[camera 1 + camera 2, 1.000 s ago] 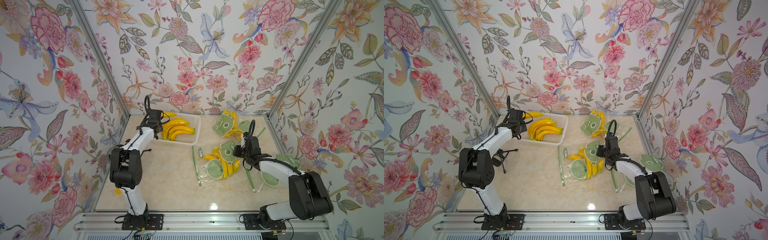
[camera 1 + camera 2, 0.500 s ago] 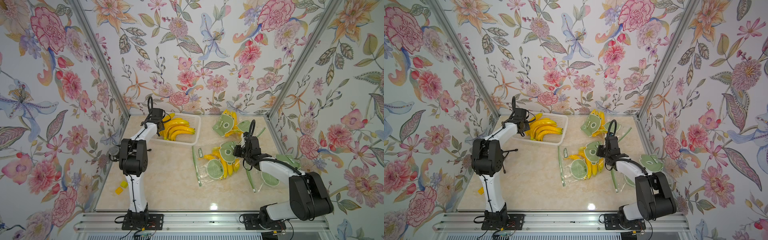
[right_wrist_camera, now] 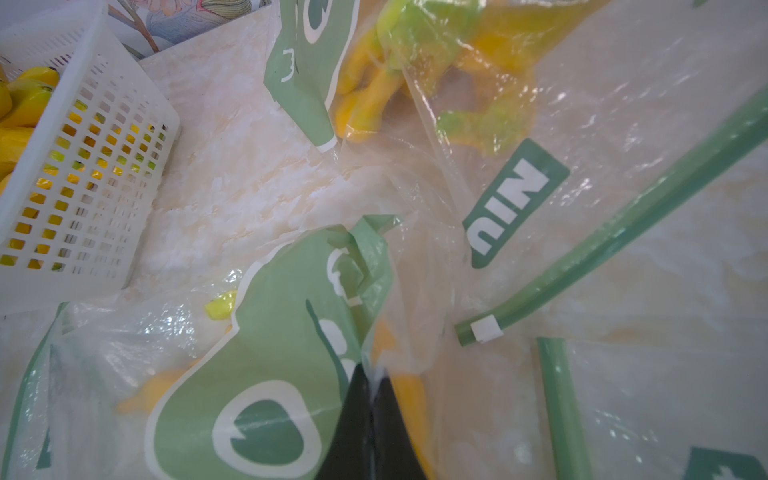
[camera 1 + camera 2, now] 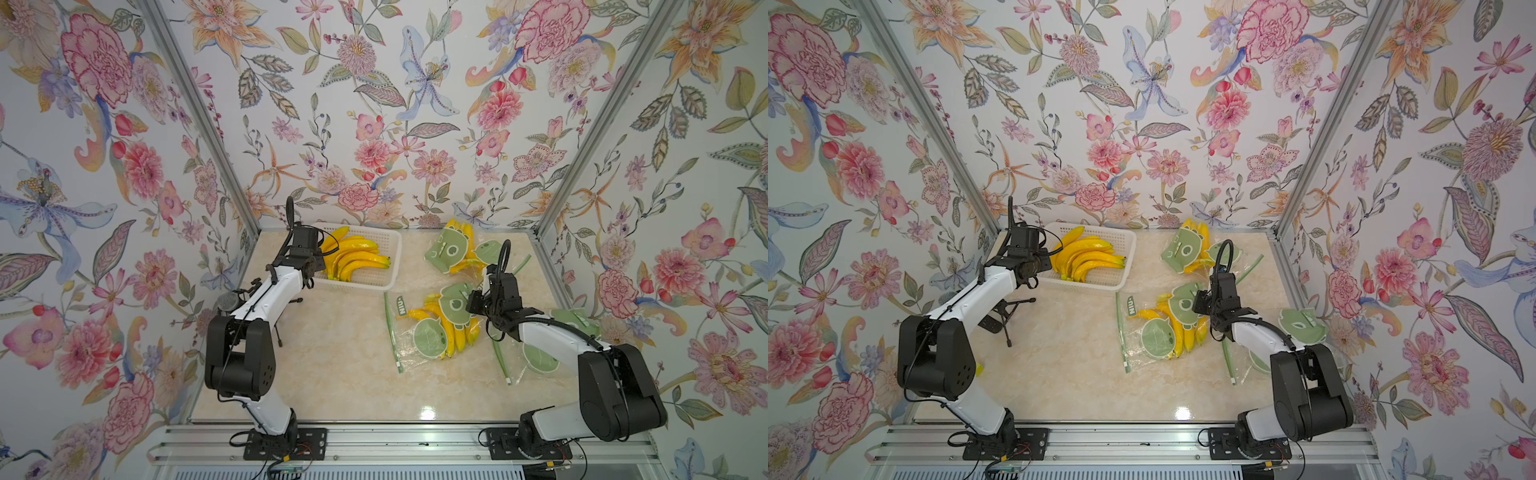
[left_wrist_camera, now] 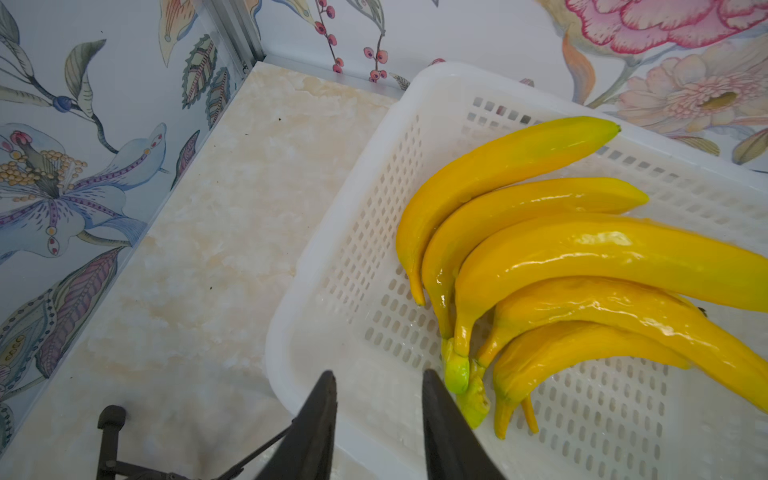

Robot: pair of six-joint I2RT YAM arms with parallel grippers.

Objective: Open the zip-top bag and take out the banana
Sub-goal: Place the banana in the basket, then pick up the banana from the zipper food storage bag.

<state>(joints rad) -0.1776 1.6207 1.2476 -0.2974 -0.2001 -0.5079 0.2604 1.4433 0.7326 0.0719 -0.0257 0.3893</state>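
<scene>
The zip-top bag (image 4: 428, 332) (image 4: 1158, 336) lies mid-table: clear film with green prints and a green zip strip (image 4: 390, 332) along its left edge. Yellow bananas (image 4: 451, 332) show through the film. My right gripper (image 4: 471, 301) (image 4: 1198, 305) (image 3: 370, 374) is at the bag's far right part, shut on a pinch of its film (image 3: 270, 374). My left gripper (image 4: 316, 268) (image 4: 1038, 270) (image 5: 376, 374) hangs over the near left corner of the white basket (image 4: 392, 257) (image 5: 374, 137). It is open, with nothing between its fingers. Several loose bananas (image 4: 357, 259) (image 5: 582, 257) lie in the basket.
A second bag with bananas (image 4: 453, 249) lies at the back, right of the basket. A flat bag (image 4: 540, 353) lies under my right arm, its zip strip (image 3: 623, 232) close by. A small black tripod (image 4: 282, 328) stands by my left arm. Walls close in three sides.
The left gripper has opened and let go of a banana, which now lies at the basket's back left. The gripper has drawn back toward the near corner. The right arm has not moved.
</scene>
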